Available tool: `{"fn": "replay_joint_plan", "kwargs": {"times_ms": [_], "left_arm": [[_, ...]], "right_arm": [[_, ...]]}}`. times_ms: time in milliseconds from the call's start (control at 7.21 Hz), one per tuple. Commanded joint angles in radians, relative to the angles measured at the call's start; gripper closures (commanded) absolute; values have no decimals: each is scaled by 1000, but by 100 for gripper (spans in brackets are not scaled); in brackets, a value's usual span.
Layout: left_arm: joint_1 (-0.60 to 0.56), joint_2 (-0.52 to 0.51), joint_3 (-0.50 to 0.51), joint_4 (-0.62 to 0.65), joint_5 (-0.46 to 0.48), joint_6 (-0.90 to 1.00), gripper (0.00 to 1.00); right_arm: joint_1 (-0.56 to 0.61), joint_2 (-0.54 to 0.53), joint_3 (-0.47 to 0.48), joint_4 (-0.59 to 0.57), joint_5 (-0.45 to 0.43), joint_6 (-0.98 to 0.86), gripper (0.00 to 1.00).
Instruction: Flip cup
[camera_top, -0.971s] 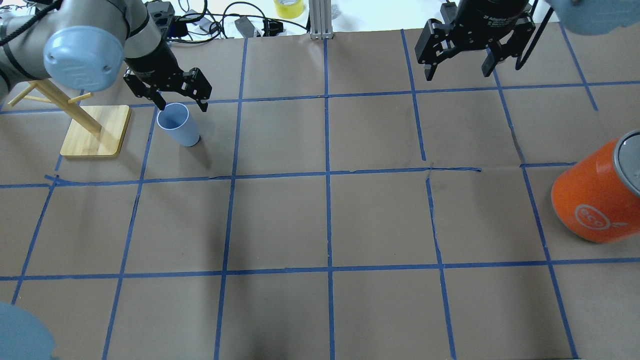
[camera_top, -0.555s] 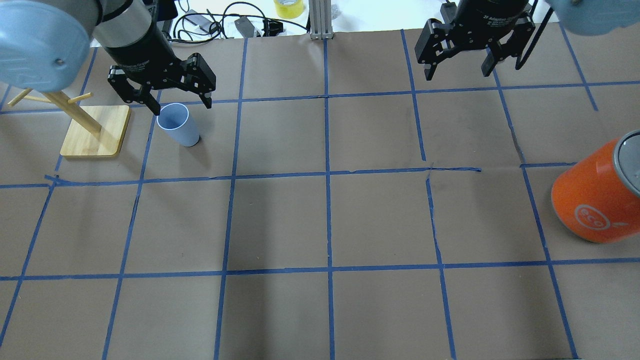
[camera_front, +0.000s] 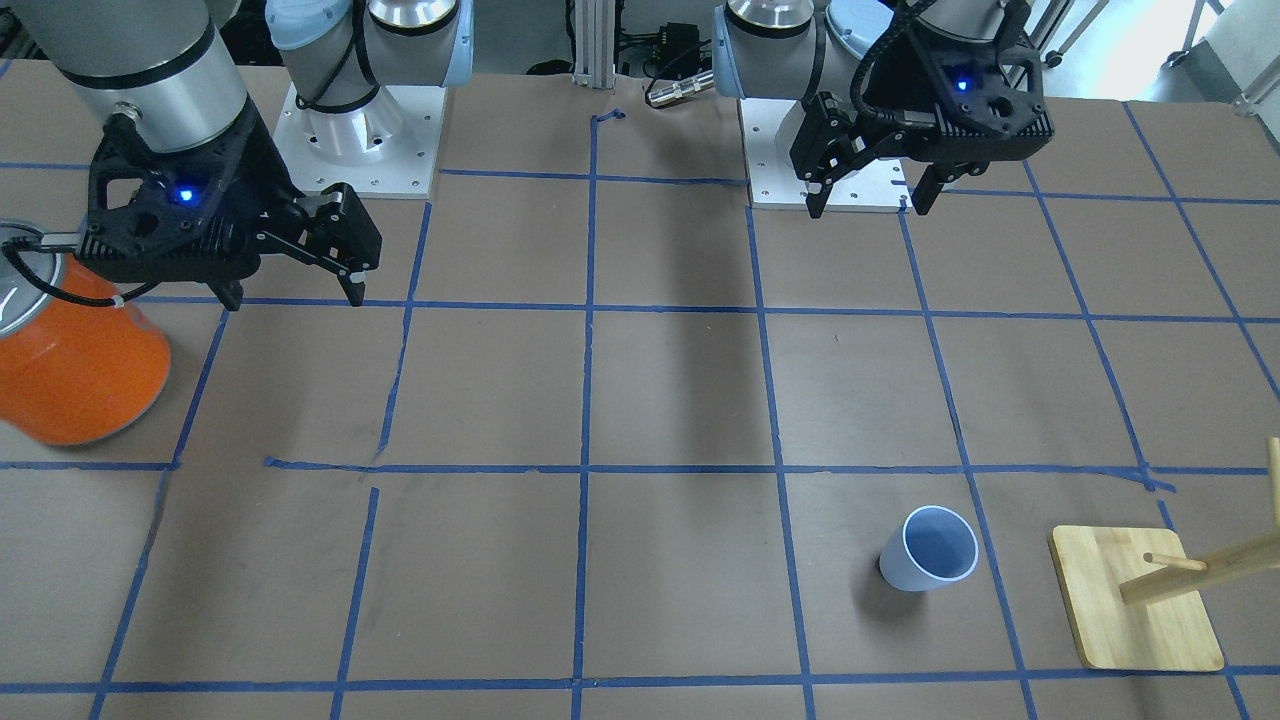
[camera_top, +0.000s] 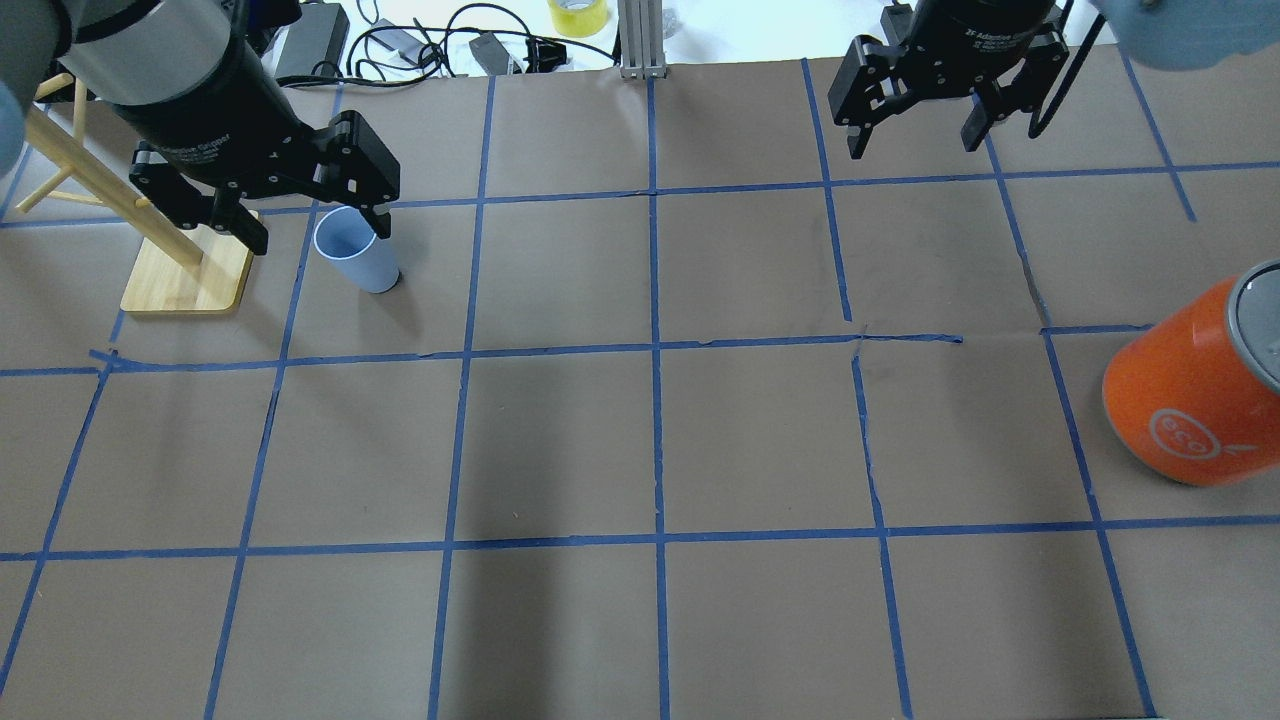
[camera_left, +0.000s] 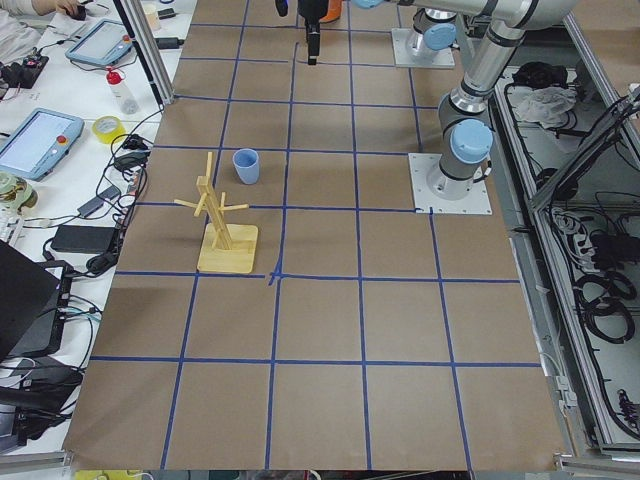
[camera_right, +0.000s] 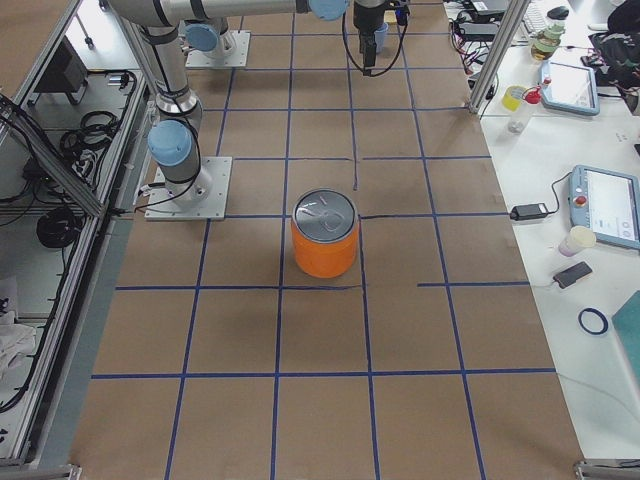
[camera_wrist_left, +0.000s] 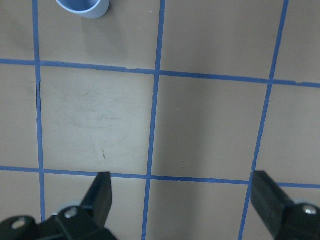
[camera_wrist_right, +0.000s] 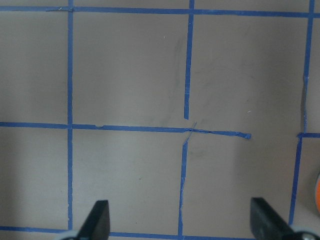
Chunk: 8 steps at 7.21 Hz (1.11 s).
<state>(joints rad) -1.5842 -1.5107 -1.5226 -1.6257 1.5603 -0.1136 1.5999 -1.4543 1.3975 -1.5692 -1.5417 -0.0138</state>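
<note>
Where the front-facing camera looks down on the brown paper-covered table (camera_front: 680, 400) and its blue tape grid (camera_front: 586, 400), the small pale blue plastic cup (camera_front: 930, 550) stands mouth up at about five o'clock in the frame, just at nine o'clock of the square base of the wooden peg rack (camera_front: 1135, 600). The left gripper (camera_front: 868, 205) hangs at one o'clock, well apart from the cup, jaws spread and holding nothing. The right gripper (camera_front: 295, 298) at ten o'clock is likewise released and empty, near the large orange can with a silver top (camera_front: 80, 370) at nine o'clock.

In the overhead view the left gripper sits at ten o'clock, and one jaw crosses in front of the cup's rim; the right gripper is at one o'clock, the can at three.

The left side view shows the cup upright at one o'clock of the rack, apart from it.

The left wrist camera catches the cup at its eleven o'clock edge, well beyond two splayed fingertips (camera_wrist_left: 102, 192).
</note>
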Motion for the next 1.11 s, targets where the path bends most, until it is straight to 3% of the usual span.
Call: {"fn": "replay_joint_plan", "kwargs": {"times_ms": [0,971], "left_arm": [[6,-31,-1,114,-9,3,0],[0,-37,-4,118,4,23,0]], "right_arm": [[0,0,0,0,0,0,0],[0,0,3,0,0,0,0]]}}
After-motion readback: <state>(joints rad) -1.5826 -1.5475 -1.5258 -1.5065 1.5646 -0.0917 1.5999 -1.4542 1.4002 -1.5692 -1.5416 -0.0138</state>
